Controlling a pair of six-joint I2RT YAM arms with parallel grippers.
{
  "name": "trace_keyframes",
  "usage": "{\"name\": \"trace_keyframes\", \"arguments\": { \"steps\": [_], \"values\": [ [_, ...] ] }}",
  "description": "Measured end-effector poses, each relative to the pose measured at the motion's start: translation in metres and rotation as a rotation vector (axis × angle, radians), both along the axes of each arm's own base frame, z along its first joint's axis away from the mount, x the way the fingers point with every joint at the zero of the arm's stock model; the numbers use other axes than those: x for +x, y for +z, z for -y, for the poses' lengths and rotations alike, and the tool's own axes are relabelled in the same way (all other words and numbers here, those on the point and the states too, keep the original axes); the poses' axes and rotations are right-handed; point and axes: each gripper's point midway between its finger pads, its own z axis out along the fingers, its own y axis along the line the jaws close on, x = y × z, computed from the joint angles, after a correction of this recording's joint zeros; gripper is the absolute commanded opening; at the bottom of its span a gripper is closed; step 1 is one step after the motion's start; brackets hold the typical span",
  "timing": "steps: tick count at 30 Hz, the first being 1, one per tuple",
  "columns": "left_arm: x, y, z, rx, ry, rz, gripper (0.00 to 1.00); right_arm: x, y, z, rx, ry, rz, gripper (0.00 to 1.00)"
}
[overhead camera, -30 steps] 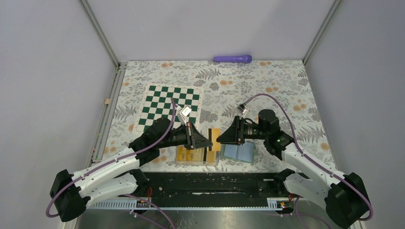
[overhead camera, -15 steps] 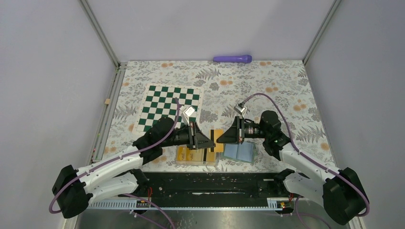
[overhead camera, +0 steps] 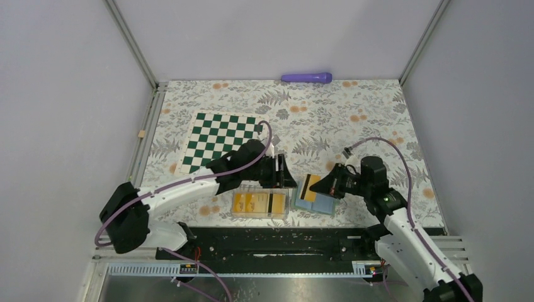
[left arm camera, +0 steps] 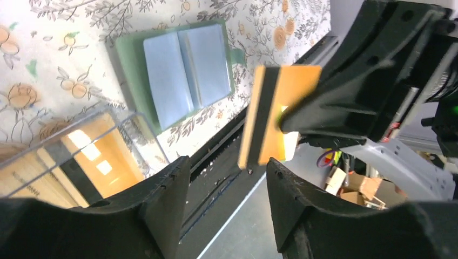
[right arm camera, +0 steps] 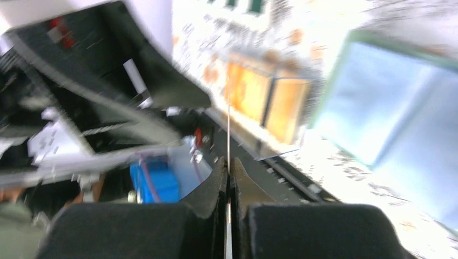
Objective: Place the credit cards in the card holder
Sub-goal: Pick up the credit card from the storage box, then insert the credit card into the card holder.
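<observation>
One orange credit card [overhead camera: 308, 187] with a dark stripe is pinched by my right gripper [overhead camera: 317, 184], which is shut on it just above the left part of the card holder [overhead camera: 317, 202]. The holder lies open and flat, sage-green outside [left arm camera: 127, 59], light blue inside [right arm camera: 394, 118]. From the right wrist the card [right arm camera: 228, 129] shows edge-on between the shut fingers [right arm camera: 216, 189]. My left gripper [overhead camera: 284, 174] stands open and empty, a short way left of the card [left arm camera: 275, 113]. More credit cards [overhead camera: 252, 202] lie in a clear box [overhead camera: 286, 207].
A green-and-white chessboard mat [overhead camera: 223, 138] lies at the back left of the floral tablecloth. A purple stick [overhead camera: 306, 77] rests against the back wall. The black rail [overhead camera: 283, 242] runs along the near table edge, close to box and holder.
The card passed from left to right gripper: the left opened and drew back, the right shut on the card and carried it right, over the card holder.
</observation>
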Motion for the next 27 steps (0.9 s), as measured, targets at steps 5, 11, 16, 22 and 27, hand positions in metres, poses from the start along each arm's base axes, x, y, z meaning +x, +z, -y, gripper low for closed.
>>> {"name": "trace_keyframes", "arguments": {
  "steps": [5, 11, 16, 22, 27],
  "values": [
    [0.013, -0.009, 0.033, 0.095, -0.025, 0.014, 0.38, 0.012, -0.046, 0.045, -0.1, -0.211, -0.113, 0.0],
    [0.022, -0.059, 0.056, 0.273, -0.048, -0.015, 0.15, 0.011, -0.076, 0.062, -0.194, -0.265, -0.2, 0.0],
    [0.017, -0.105, 0.043, 0.416, -0.047, -0.074, 0.1, 0.011, -0.091, 0.066, -0.251, -0.24, -0.214, 0.0],
    [0.019, -0.121, 0.038, 0.473, -0.037, -0.072, 0.08, 0.019, -0.102, 0.067, -0.27, -0.227, -0.188, 0.0],
    [0.02, -0.138, 0.029, 0.541, -0.036, -0.08, 0.07, 0.022, -0.114, 0.067, -0.284, -0.217, -0.2, 0.0]
  ]
}}
